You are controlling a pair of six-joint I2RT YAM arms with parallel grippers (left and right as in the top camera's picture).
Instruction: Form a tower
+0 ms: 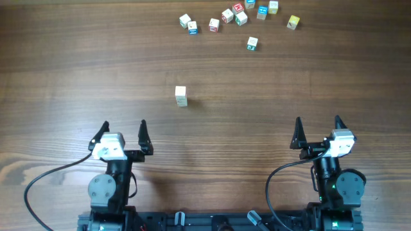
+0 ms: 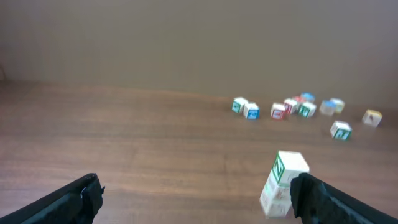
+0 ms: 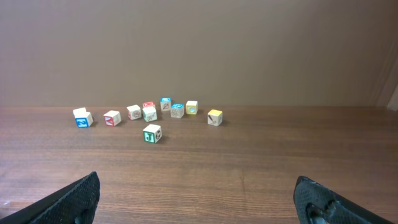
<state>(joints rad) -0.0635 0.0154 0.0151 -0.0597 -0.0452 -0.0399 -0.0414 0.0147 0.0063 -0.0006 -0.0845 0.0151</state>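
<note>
The tower (image 1: 181, 96), two whitish letter cubes with green markings stacked one on the other, stands on the wooden table left of centre. In the left wrist view the tower (image 2: 283, 183) rises just beyond the right fingertip, leaning slightly in the picture. My left gripper (image 1: 122, 131) sits near the front edge, below and left of the tower, open and empty. My left gripper (image 2: 198, 194) frames bare wood between its tips. My right gripper (image 1: 318, 128) is at the front right, open, nothing between its fingers. My right gripper (image 3: 198, 196) faces the loose cubes.
Several loose letter cubes (image 1: 232, 18) lie scattered along the far edge, right of centre. One green-marked cube (image 1: 252, 43) sits a little nearer than the others, and it shows as the nearest cube (image 3: 152, 133) in the right wrist view.
</note>
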